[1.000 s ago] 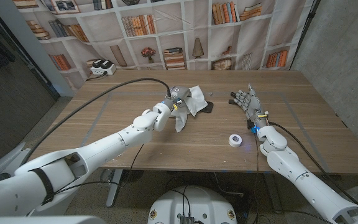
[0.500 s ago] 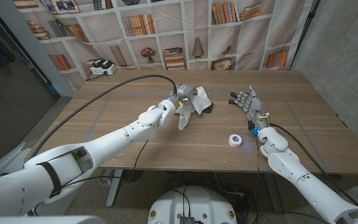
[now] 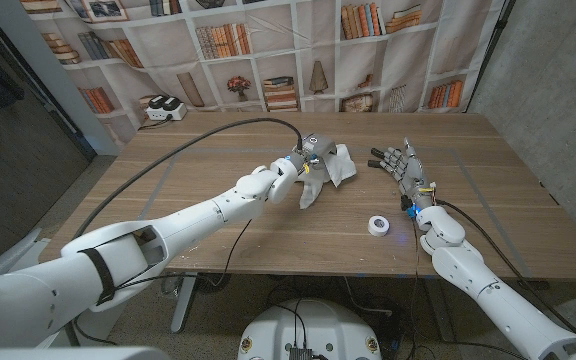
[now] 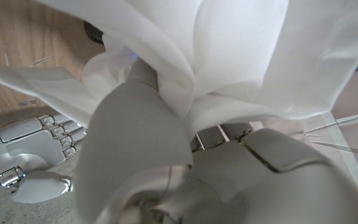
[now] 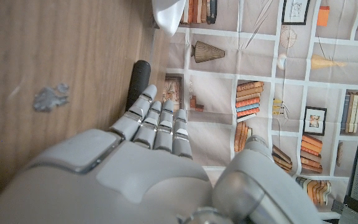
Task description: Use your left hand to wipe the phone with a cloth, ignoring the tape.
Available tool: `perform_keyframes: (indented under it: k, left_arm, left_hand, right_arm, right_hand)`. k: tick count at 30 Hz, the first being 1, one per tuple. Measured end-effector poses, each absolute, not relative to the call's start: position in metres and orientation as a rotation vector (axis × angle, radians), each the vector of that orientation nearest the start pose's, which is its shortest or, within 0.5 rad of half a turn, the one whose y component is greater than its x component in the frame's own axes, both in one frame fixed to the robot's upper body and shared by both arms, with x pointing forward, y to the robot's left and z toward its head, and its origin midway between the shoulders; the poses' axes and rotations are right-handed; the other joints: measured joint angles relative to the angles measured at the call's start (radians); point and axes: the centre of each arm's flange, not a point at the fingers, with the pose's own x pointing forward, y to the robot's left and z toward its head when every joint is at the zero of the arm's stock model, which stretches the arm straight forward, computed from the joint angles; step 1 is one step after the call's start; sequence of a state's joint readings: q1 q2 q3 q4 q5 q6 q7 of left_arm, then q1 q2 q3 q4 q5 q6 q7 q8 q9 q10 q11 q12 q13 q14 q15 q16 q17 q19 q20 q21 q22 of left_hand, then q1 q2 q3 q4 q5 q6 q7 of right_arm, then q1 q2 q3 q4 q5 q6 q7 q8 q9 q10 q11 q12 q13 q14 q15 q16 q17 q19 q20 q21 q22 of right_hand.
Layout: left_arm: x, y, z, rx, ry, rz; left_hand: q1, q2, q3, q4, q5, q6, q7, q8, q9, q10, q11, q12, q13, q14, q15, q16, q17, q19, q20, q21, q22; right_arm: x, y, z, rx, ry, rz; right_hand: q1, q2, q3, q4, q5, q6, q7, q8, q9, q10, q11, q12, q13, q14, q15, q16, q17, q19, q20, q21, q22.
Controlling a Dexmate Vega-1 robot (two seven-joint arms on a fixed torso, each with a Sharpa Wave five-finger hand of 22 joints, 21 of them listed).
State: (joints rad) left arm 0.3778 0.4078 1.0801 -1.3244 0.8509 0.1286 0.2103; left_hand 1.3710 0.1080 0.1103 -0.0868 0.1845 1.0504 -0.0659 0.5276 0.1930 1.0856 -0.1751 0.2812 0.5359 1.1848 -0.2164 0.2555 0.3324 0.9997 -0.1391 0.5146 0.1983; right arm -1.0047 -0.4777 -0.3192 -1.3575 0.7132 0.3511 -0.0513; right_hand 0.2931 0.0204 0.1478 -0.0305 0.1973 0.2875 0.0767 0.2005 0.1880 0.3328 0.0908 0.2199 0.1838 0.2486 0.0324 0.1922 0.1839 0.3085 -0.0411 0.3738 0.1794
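Observation:
My left hand (image 3: 305, 162) grips a bunched white cloth (image 3: 334, 166) over the middle of the wooden table (image 3: 218, 215). The cloth hangs down onto the spot where the dark phone lies and covers it in the head view. In the right wrist view, a black fingertip of my right hand shows against the wood, with the cloth (image 5: 166, 9) just past it. The cloth (image 4: 229, 56) drapes over my left hand's fingers in the left wrist view. My right hand (image 3: 400, 166) stands to the right of the cloth, fingers apart, holding nothing.
A white roll of tape (image 3: 377, 225) lies near the table's front edge, in front of my right hand. A black cable (image 3: 198, 138) arcs over the table's left half to my left wrist. A white device (image 3: 164, 108) sits at the back left corner.
My left hand has carried the cloth to the right and a little farther back, toward my right hand. The cloth now covers the dark phone. The right hand has not moved.

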Motion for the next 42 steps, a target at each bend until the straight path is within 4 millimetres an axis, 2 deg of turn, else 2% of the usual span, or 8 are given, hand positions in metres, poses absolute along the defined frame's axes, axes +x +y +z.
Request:
perform_keyframes:
  k: [9,13,18,21,31,42]
  left_arm:
    - [0.649,0.004,0.025,1.698,-1.000,-0.063]
    - [0.650,0.006,0.024,1.703,-0.996,-0.063]
    - [0.652,0.017,0.019,1.695,-0.968,-0.058]
    - [0.656,0.032,0.015,1.689,-0.919,-0.038]
    - [0.658,0.059,0.008,1.672,-0.849,0.002]
    - [0.657,0.076,0.006,1.663,-0.826,0.026]
  left_hand:
    - [0.000,0.000,0.000,0.000,0.000,0.000,0.000,-0.001,-0.004,0.000,0.000,-0.004,0.004,0.000,0.000,0.000,0.000,0.000,0.000,0.008,0.000]
    - [0.000,0.000,0.000,0.000,0.000,0.000,0.000,-0.002,-0.005,0.001,-0.001,-0.008,0.005,0.000,0.000,0.000,0.000,0.000,0.000,0.008,0.000]
    - [0.000,0.000,0.000,0.000,0.000,0.000,0.000,-0.002,-0.005,0.002,-0.001,-0.008,0.005,0.000,0.000,0.000,0.001,-0.004,-0.004,0.008,0.000]
    - [0.000,0.000,0.000,0.000,0.000,0.000,0.000,-0.002,-0.005,0.004,0.000,-0.008,0.005,0.000,0.000,-0.002,0.004,-0.004,-0.004,0.008,0.000]
    - [0.000,0.000,0.000,0.000,-0.002,0.000,0.000,-0.006,-0.004,0.005,-0.001,-0.012,0.009,0.000,0.000,-0.005,0.005,-0.007,0.000,0.015,0.000]
    - [0.000,0.000,0.000,0.000,0.001,-0.002,-0.002,-0.007,0.001,0.005,-0.001,-0.015,0.009,0.000,0.000,-0.006,0.005,-0.007,0.000,0.015,0.000]
  right_arm:
    - [0.633,-0.301,-0.094,0.202,-0.553,0.118]
    - [0.633,-0.301,-0.094,0.203,-0.553,0.120]
    - [0.634,-0.302,-0.091,0.201,-0.556,0.120]
    - [0.635,-0.302,-0.089,0.199,-0.555,0.123]
    - [0.638,-0.296,-0.088,0.191,-0.550,0.140]
    - [0.638,-0.296,-0.088,0.189,-0.545,0.135]
  right_hand:
    - [0.000,0.000,0.000,0.000,0.000,0.000,0.000,0.000,0.000,0.000,0.000,0.000,0.000,0.000,0.000,0.000,0.000,0.000,0.000,0.000,0.000]
    - [0.000,0.000,0.000,0.000,0.000,0.000,0.000,0.000,0.000,0.000,0.000,0.000,0.000,0.000,0.000,0.000,0.000,0.000,0.000,0.000,0.000]
    - [0.000,0.000,0.000,0.000,0.000,0.000,0.000,0.000,0.000,0.000,0.000,0.000,0.000,0.003,0.003,0.000,0.000,0.000,0.000,-0.004,0.000]
    - [0.000,0.000,0.000,0.000,0.000,0.000,0.000,0.000,0.000,0.000,0.000,0.000,0.000,0.003,0.003,0.000,0.000,0.000,0.000,-0.004,0.000]
    - [0.000,0.000,0.000,0.000,0.000,0.000,0.000,0.000,0.000,0.000,0.000,0.000,0.000,0.003,0.003,0.000,0.000,0.000,0.000,-0.004,0.000]
    - [0.000,0.000,-0.004,-0.004,0.000,0.000,0.000,0.000,0.000,0.000,0.000,0.000,0.000,0.003,0.003,0.000,0.000,0.000,0.000,-0.008,0.000]
